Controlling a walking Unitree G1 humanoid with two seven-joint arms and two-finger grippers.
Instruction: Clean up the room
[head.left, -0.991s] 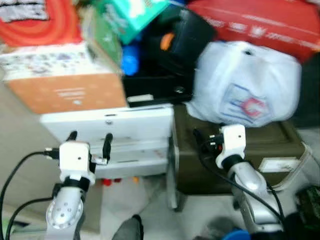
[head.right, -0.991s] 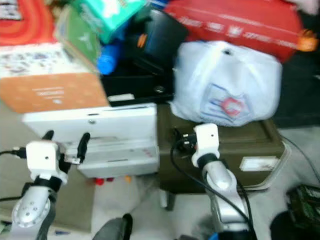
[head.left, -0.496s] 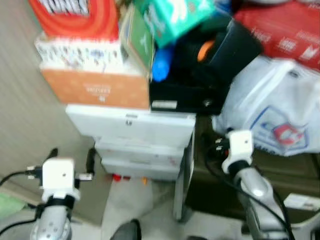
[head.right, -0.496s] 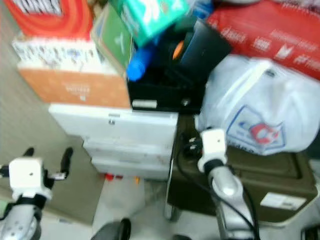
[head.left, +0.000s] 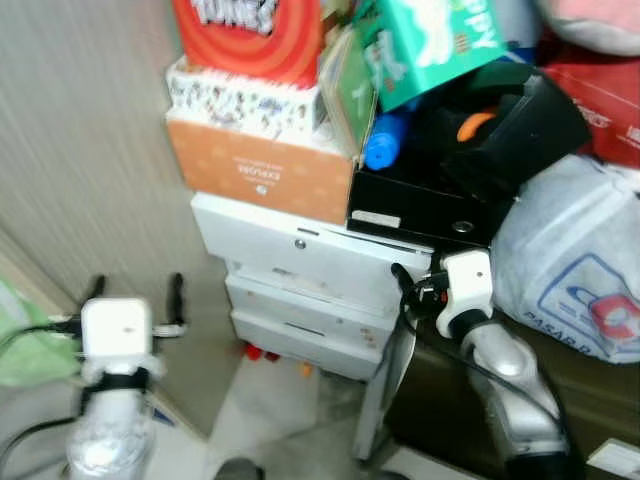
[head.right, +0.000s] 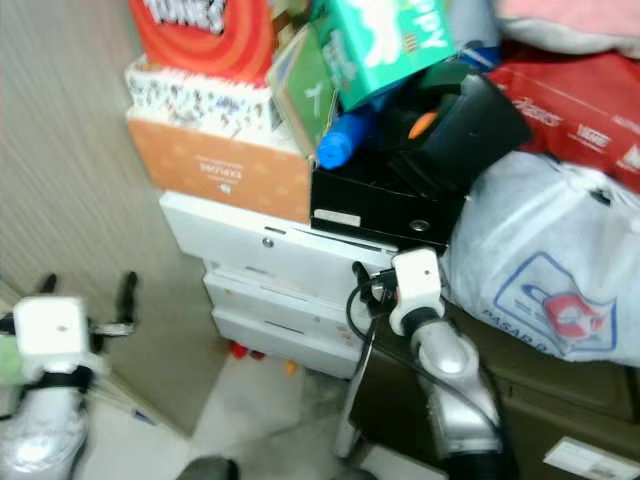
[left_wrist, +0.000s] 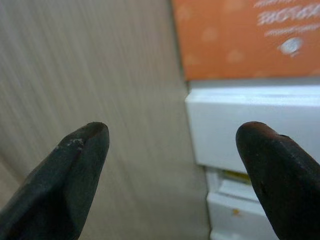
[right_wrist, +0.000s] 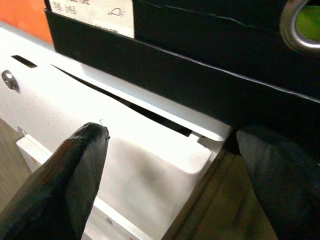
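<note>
Left eye view looks down on a cluttered corner beside a beige, finely striped wall (head.left: 90, 150) that runs along the nine o'clock side. A white drawer unit (head.left: 300, 275) stands at the centre on a pale floor (head.left: 270, 400). Stacked on it are an orange cardboard box (head.left: 260, 180), a patterned box, and a red carton (head.left: 250, 35). At one o'clock a black box (head.left: 420, 210) holds a blue bottle (head.left: 382, 148) under a teal package (head.left: 430, 45). A white plastic bag (head.left: 570, 280) sits at three o'clock on a dark green chest (head.right: 540, 390).

The left gripper (head.left: 135, 295) hovers at eight o'clock, in front of the wall, its jaws apart and holding nothing. The right gripper (right_wrist: 170, 165) is raised at four o'clock, just beside the drawer unit's top corner, jaws apart and empty.

Right wrist view adds detail: the drawer unit's top drawer front stands slightly ajar beneath the black box, with a small round lock near its middle. Left wrist view shows bare wall meeting the unit's edge.

Small red and orange items (head.left: 255, 352) lie on the floor at the unit's base.
</note>
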